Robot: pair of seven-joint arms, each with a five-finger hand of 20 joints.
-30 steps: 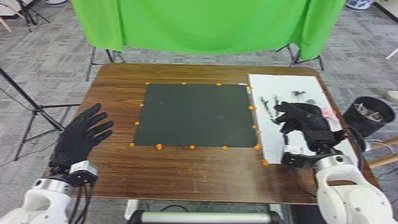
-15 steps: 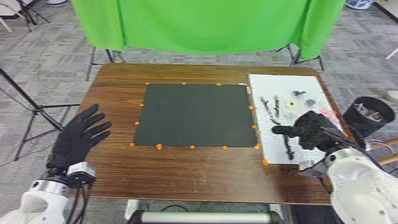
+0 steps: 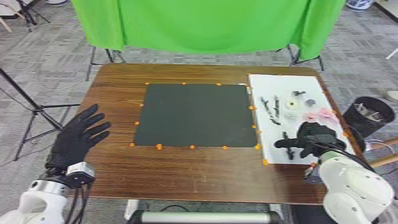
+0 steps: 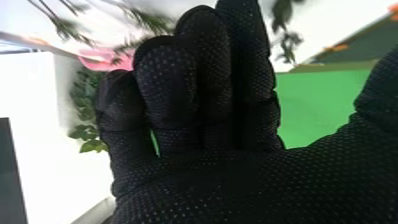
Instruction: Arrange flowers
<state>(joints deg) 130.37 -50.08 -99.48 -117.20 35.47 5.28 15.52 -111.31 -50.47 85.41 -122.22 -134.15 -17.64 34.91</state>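
Now right hand [image 3: 318, 134]: shifted nearer on white sheet [image 3: 271, 82], most fingers curled, thumb apart
Pink flower [image 3: 326, 114]: uncovered
Flower pick: likely still pending

Bright, even light falls across my surface [image 3: 195, 172] and the white sheet [image 3: 271, 85]; in my right wrist view, my right hand [image 3: 314, 136] looks dark against washed-out white glare

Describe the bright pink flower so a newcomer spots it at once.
On the brown table, find the white sheet at the right. The pink flower lies near its right edge, just beyond the right hand. Its pink is stronger than that of the paler flowers beside it.
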